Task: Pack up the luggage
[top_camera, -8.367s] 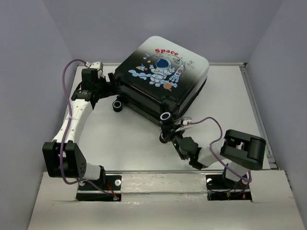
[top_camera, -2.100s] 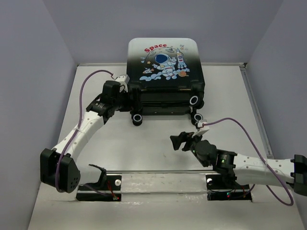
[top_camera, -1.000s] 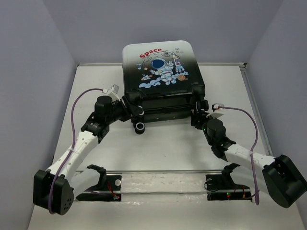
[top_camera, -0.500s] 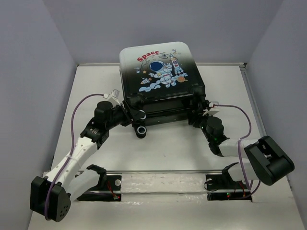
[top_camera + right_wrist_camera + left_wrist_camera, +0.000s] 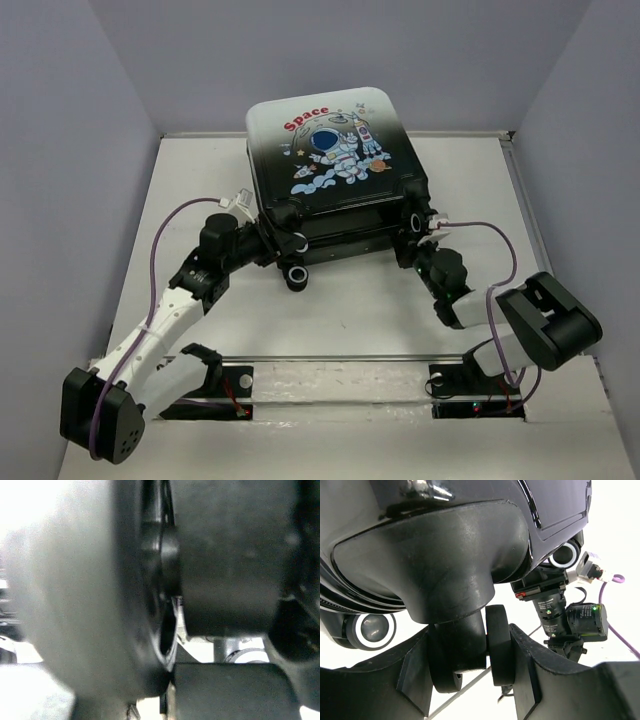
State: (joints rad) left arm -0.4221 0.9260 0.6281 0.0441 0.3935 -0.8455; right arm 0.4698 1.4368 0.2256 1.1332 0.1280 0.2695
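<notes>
Clamping luggage (image 5: pixel 330 150) wheel (image 5: pixel 498 645), left claw (image 5: pixel 470 672), right wrist view blurred

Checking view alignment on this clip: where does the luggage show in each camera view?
Top external: the luggage sits at the table's far middle, astronaut print up.
Left wrist: its black underside and a wheel housing fill the upper frame.
Right wrist: only blurred dark close-up shapes; cannot tell.
Shared landmark: the white-ringed wheel by the right gripper; same wheel upper right in left wrist.
</notes>
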